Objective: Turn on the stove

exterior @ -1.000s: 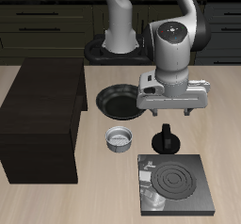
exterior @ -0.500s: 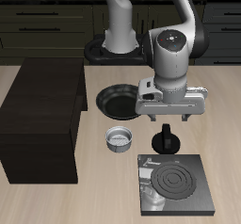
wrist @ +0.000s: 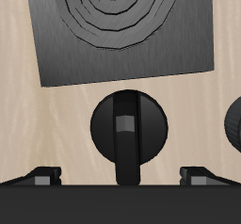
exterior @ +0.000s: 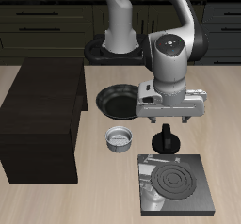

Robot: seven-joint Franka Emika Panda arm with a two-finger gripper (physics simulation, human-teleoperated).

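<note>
Stove point(exterior: 175, 183) knob in plain view; my wide-open pincer point(exterior: 170, 117) hangs over it.

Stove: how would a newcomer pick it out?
Start at the big dark cabinet and go across to the table's front edge. The stove is the flat dark grey square slab there; unlike the round pan and small metal bowl, it carries a spiral ring.
</note>
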